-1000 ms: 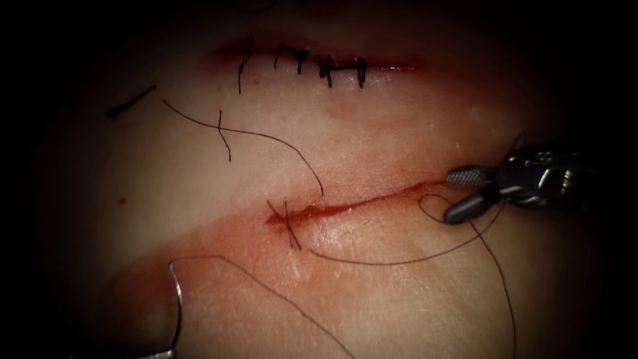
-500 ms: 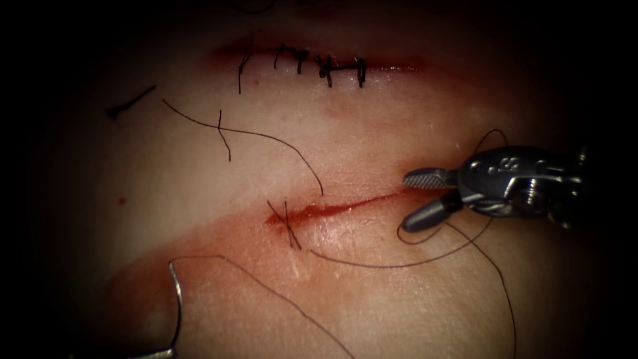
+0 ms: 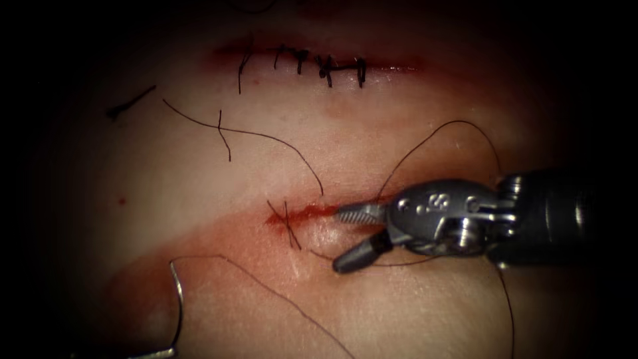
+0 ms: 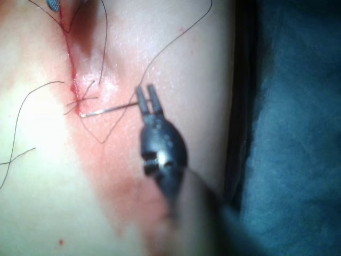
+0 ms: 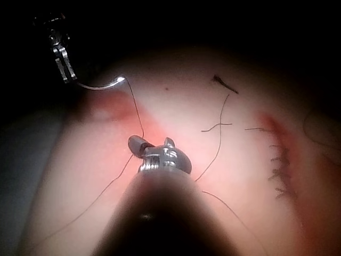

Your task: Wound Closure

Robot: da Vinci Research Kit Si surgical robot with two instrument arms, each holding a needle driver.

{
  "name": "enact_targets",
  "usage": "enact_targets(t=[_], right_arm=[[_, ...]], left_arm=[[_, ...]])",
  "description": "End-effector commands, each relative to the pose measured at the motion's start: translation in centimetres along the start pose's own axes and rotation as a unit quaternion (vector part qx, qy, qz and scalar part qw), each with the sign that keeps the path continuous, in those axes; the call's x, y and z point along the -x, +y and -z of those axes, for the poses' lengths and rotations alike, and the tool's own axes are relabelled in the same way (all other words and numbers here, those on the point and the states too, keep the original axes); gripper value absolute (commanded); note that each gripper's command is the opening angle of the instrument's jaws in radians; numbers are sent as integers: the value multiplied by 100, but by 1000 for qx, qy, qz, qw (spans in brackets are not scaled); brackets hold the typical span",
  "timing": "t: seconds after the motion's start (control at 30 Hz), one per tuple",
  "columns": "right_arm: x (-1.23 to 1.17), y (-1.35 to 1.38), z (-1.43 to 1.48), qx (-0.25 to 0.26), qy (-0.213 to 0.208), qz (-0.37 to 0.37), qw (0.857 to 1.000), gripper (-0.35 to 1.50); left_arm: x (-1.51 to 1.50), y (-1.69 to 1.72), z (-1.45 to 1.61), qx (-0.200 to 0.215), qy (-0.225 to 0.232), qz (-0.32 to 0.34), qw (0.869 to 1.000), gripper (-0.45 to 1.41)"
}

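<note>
1. The left arm's small dark needle driver [image 4: 148,95] has its jaws closed on one end of the thin curved silver needle [image 3: 178,302]; the needle lies free above the pale pink tissue [image 3: 412,312], left of the cut.
2. The fine dark thread [image 3: 279,292] trails from the needle across the tissue.
3. The right arm's grey metal needle driver [image 3: 352,234] has its jaws spread wide and holds nothing, tips over the narrow red cut [image 3: 306,213], beside a knotted stitch [image 3: 289,226].
4. Farther back lies a stitched second wound [image 3: 319,65].
</note>
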Motion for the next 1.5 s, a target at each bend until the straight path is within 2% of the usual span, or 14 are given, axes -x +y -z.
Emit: enact_targets(t=[0.03,0.1,0.2,0.23,0.37,0.5,0.6,0.73,0.8,0.83,0.9,1.03,1.17,1.5], right_arm=[[8,-7,-39,27,-35,6,999,113],[12,-6,-46,40,-48,10,998,113],[37,6,-70,90,-100,27,990,111],[37,6,-70,90,-100,27,990,111],[60,16,-78,157,-159,53,973,104],[73,6,-87,160,-190,58,967,91],[90,-10,-113,142,-198,69,967,84],[97,-8,-121,147,-205,80,964,81],[102,-2,-126,146,-207,85,964,72],[106,1,-129,148,-208,100,962,24],[109,2,-131,145,-213,103,961,-33],[111,-1,-130,146,-219,105,959,-35],[116,-4,-122,154,-246,108,951,-35],[138,-34,-68,162,-251,93,950,-35]], left_arm=[[6,5,-6,1,0,2,1000,-45],[6,5,-6,1,1,5,1000,-45],[7,5,-3,2,1,4,1000,-45],[7,5,-3,2,1,4,1000,-45],[8,6,-3,2,1,7,1000,-45],[8,6,-4,2,1,7,1000,-45],[7,6,-4,2,1,7,1000,-45],[7,6,-4,2,1,7,1000,-45],[7,7,-4,2,1,7,1000,-45],[7,7,-4,2,1,7,1000,-45],[7,7,-3,2,1,7,1000,-45],[7,7,-3,2,1,7,1000,-45],[7,7,-2,2,1,7,1000,-45],[7,6,-2,2,1,7,1000,-45]])
